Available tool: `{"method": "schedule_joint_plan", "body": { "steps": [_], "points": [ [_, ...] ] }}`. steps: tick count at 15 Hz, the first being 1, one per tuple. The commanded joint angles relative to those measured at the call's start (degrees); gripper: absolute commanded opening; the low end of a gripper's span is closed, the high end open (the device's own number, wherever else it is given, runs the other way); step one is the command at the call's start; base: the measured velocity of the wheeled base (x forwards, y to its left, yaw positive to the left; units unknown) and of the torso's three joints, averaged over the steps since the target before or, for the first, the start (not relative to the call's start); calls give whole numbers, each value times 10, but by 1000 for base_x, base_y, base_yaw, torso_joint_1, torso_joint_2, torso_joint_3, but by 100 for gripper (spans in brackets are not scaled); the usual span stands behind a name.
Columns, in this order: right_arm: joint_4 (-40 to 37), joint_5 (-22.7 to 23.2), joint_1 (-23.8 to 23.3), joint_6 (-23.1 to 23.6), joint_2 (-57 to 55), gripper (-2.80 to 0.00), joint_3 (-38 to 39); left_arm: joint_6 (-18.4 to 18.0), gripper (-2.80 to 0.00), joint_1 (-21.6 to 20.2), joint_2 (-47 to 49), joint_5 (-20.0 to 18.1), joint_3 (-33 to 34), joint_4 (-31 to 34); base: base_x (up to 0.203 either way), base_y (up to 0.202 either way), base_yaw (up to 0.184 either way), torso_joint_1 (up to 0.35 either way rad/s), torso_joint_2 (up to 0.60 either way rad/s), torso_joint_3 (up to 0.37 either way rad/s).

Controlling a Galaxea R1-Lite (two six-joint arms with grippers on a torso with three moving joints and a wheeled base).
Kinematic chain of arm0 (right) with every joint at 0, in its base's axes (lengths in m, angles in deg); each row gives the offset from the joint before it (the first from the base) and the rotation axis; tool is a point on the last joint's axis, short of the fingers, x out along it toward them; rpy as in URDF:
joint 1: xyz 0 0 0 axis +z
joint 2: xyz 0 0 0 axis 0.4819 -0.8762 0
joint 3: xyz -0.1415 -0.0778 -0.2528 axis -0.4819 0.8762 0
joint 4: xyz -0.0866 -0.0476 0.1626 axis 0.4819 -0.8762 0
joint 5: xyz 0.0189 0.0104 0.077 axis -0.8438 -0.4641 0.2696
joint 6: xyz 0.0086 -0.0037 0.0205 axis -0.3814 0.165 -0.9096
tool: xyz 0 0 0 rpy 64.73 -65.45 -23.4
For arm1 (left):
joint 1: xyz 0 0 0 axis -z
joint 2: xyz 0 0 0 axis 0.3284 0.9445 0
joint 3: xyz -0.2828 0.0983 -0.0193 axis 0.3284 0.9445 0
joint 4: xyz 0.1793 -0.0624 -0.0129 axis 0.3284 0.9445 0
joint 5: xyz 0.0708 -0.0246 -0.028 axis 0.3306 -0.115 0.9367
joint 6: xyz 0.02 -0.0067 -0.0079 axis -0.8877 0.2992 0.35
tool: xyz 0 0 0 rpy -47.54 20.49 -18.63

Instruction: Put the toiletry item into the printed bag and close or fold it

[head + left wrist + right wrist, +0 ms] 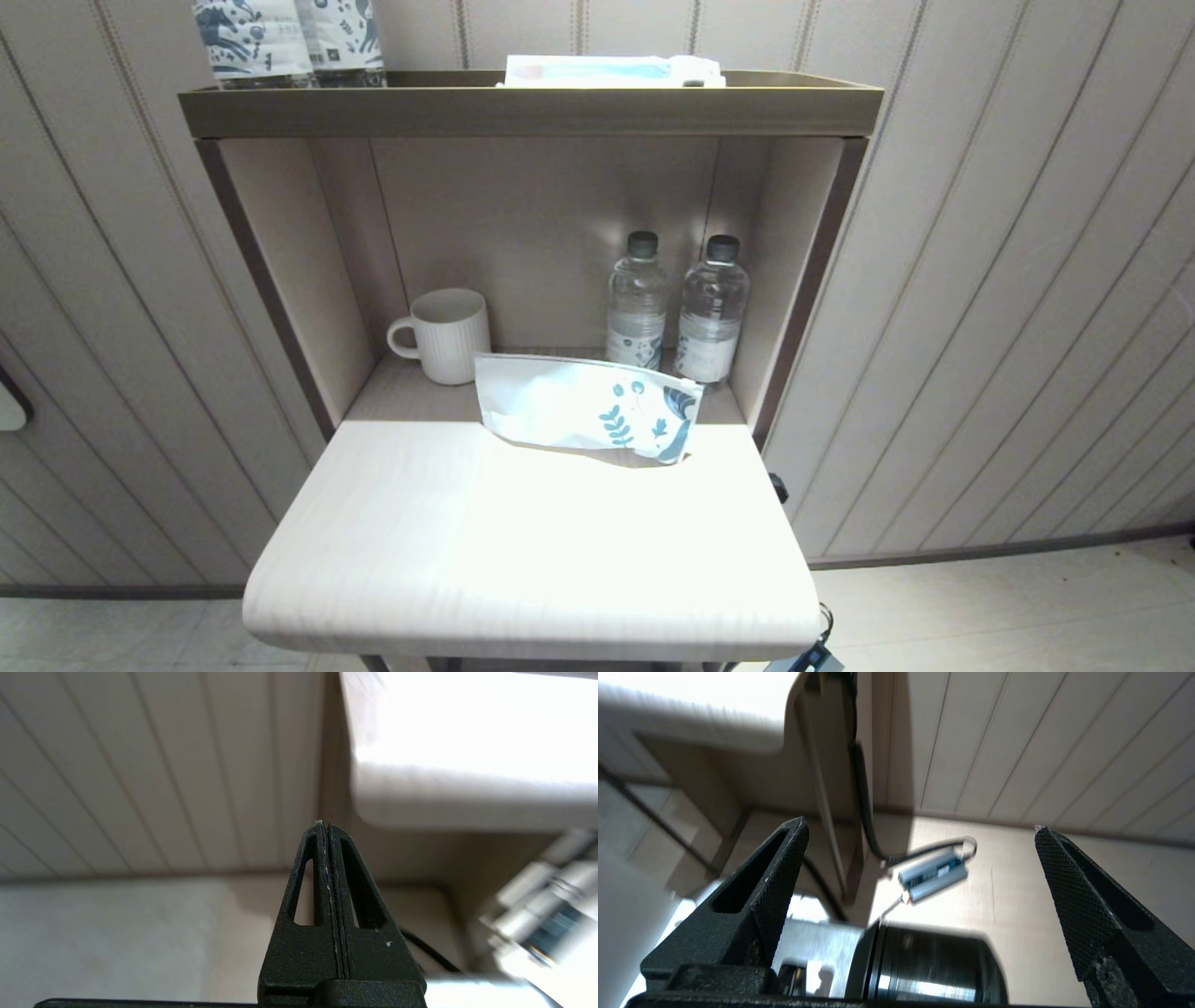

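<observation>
The printed bag (pixel 583 406), a frosted white pouch with teal leaf prints at its right end, lies where the tabletop (pixel 467 541) meets the shelf niche, its back edge lifted. The thin white toiletry stick shows in no view. Neither gripper appears in the head view. My left gripper (pixel 324 823) is shut with nothing in it and hangs below and beside the tabletop's rounded edge (pixel 467 798). My right gripper (pixel 920 826) is open and empty, low beside the stand, above the floor.
A ribbed white mug (pixel 446 334) and two clear water bottles (pixel 638 301) (pixel 711 310) stand in the niche behind the bag. The top tray (pixel 523 110) holds patterned bottles (pixel 289 37) and a flat packet (pixel 611 70). A grey box with cable (pixel 934 875) lies on the floor.
</observation>
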Motion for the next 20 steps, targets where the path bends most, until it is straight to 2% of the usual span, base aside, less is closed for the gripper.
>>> {"method": "schedule_joint_plan", "body": {
  "steps": [1, 3, 5, 7, 8, 9, 11, 12, 14, 15, 18, 20],
  "points": [
    [68, -4, 0, 0, 2, 0, 40, -29, -280, 0, 1, 12, 57, -127, 0, 0, 0, 0, 0, 0],
    [130, -27, -1, 0, 2, 0, 112, -36, -280, 0, 0, 11, 56, -97, 0, 0, 0, 0, 0, 0],
    [190, -69, -1, 1, 2, 0, 181, -26, -280, 0, 0, 12, 56, -98, 0, 0, 0, 0, 0, 0],
    [287, -118, 0, 5, 2, 0, 259, -26, -280, 0, 0, 12, 56, -98, 0, 0, 0, 0, 0, 0],
    [361, -135, 0, 15, 2, 0, 290, -26, -280, 0, 0, 12, 56, -98, 0, 0, 0, 0, 0, 0],
    [405, -142, 0, 41, 2, 0, 311, -26, -280, 0, 0, 12, 57, -98, 0, 0, 0, 0, 0, 0],
    [447, -108, 1, 48, 2, 0, 334, -27, -280, 0, 0, 12, 56, -98, 0, 0, 0, 0, 0, 0],
    [456, -95, 1, 48, 2, -280, 338, -27, -280, 0, 0, 13, 56, -97, 0, 0, 0, 0, 0, 0],
    [472, -49, 1, 58, 2, -280, 348, -27, -280, 0, 0, 12, 56, -98, 0, 0, 0, 0, 0, 0],
    [474, -40, 1, 58, 2, -280, 352, -27, -280, 0, 0, 12, 56, -98, 0, 0, 0, 0, 0, 0],
    [469, -44, 2, 13, 2, -280, 361, -29, -280, 0, 0, 11, 56, -98, 0, 0, 0, 0, 0, 0],
    [468, -44, 2, 9, 2, -280, 361, -23, -280, 0, 0, 12, 57, -98, 0, 0, 0, 0, 0, 0]
  ]
}}
